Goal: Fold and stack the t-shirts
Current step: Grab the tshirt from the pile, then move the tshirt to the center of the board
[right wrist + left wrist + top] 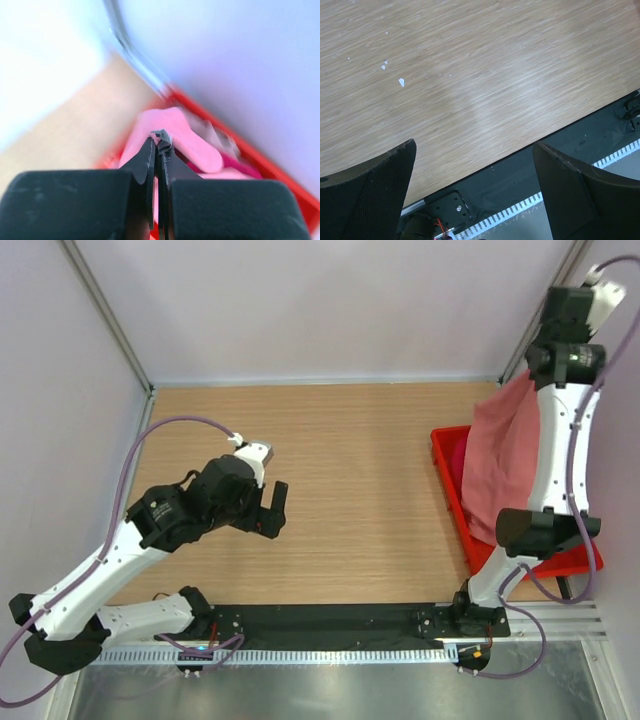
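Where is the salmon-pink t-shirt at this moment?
In the top view, far right: the salmon-pink t-shirt hangs from the right gripper above the red bin.

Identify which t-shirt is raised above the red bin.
The large salmon-pink t-shirt: it hangs pinched in the right end effector, draped over the bin, while the magenta t-shirt lies inside it.
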`<state>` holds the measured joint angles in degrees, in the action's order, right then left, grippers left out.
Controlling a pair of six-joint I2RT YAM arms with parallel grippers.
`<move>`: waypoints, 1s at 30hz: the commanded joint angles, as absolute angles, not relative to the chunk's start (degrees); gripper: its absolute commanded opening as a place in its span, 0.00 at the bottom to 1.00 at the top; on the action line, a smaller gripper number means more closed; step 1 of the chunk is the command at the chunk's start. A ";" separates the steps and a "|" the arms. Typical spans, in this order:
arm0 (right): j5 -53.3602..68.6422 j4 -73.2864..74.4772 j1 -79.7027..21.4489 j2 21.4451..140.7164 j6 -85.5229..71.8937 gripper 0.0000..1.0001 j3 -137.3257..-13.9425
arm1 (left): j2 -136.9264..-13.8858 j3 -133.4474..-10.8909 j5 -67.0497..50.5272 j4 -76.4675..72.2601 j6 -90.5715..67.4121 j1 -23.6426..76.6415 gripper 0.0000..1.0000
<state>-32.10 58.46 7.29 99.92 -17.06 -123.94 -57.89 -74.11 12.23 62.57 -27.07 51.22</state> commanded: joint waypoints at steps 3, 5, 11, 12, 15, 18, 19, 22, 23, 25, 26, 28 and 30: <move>-23.49 50.02 0.91 96.24 -16.61 0.01 -148.43 | -54.59 -76.73 16.52 61.88 -28.13 50.80 1.00; -22.77 46.07 -3.40 94.06 -17.13 0.01 -148.02 | -53.53 -77.17 19.05 61.44 -28.21 50.89 1.00; -13.19 37.44 -18.88 86.48 -22.58 0.01 -137.46 | -48.70 -78.05 27.06 60.64 -28.47 50.80 1.00; -13.01 37.79 -20.98 86.40 -23.89 0.01 -137.55 | -48.08 -78.31 29.33 60.73 -28.48 50.89 1.00; -8.63 39.02 -28.11 86.83 -31.16 0.01 -133.09 | -45.36 -78.49 33.20 60.82 -28.65 50.89 1.00; -2.21 37.54 -37.76 87.10 -35.41 0.01 -125.36 | -42.72 -78.49 36.64 60.64 -28.65 50.89 1.00; -1.24 35.44 -40.40 87.19 -38.38 0.04 -118.89 | -42.19 -78.40 38.91 60.64 -28.74 50.89 1.00; 12.69 27.90 -46.92 88.85 -46.89 0.43 -104.39 | -40.52 -77.79 41.39 60.47 -28.21 50.89 1.00; 16.75 27.43 -47.63 89.64 -48.06 0.62 -102.06 | -40.08 -77.78 41.83 60.73 -28.30 50.89 1.00; 13.48 34.51 -47.81 90.27 -46.68 0.68 -100.46 | -39.82 -77.61 41.84 61.08 -28.56 50.89 1.00; 9.18 38.46 -47.46 89.83 -45.10 0.78 -100.89 | -39.90 -77.35 41.31 61.35 -28.65 50.89 1.00; 2.90 46.01 -41.07 88.95 -46.22 0.82 -100.12 | -40.08 -76.56 40.78 61.87 -29.00 50.89 1.00; 6.48 47.28 -35.27 88.94 -47.55 0.81 -97.83 | -40.95 -74.71 38.07 61.18 -28.57 50.89 1.00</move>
<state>7.53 43.72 -44.01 95.22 -44.23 -96.77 -39.79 -76.25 38.37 62.43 -28.08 50.98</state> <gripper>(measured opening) 0.816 0.996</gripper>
